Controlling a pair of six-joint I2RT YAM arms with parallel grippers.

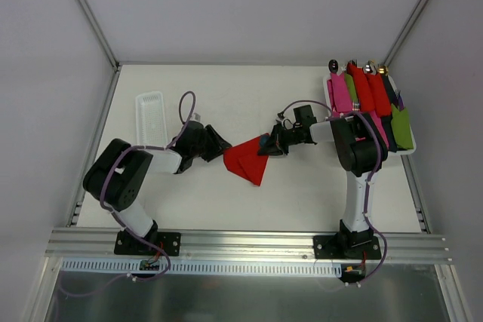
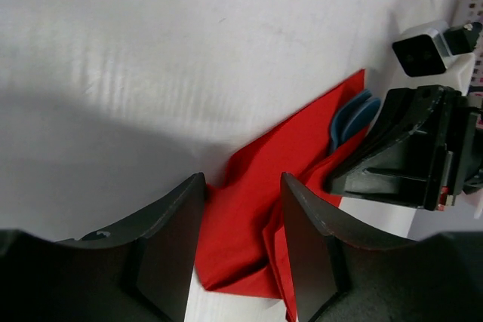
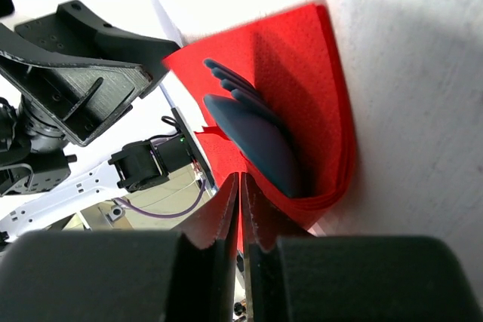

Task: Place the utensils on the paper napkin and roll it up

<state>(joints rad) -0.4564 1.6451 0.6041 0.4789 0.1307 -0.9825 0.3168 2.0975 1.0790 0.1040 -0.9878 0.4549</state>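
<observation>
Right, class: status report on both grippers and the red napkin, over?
Right gripper shut on the thin bright-red paper napkin, folded over dark blue plastic utensils. Left gripper open at its edge. White tray of coloured rolled bundles stands apart, right side.

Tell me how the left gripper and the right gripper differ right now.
The left gripper has its jaws partly open; the right gripper has them shut. The left gripper grips nothing and straddles an edge of the paper napkin, while the right gripper pinches that napkin where it folds around the blue utensils. Both are black and face the same napkin from opposite sides.
</observation>
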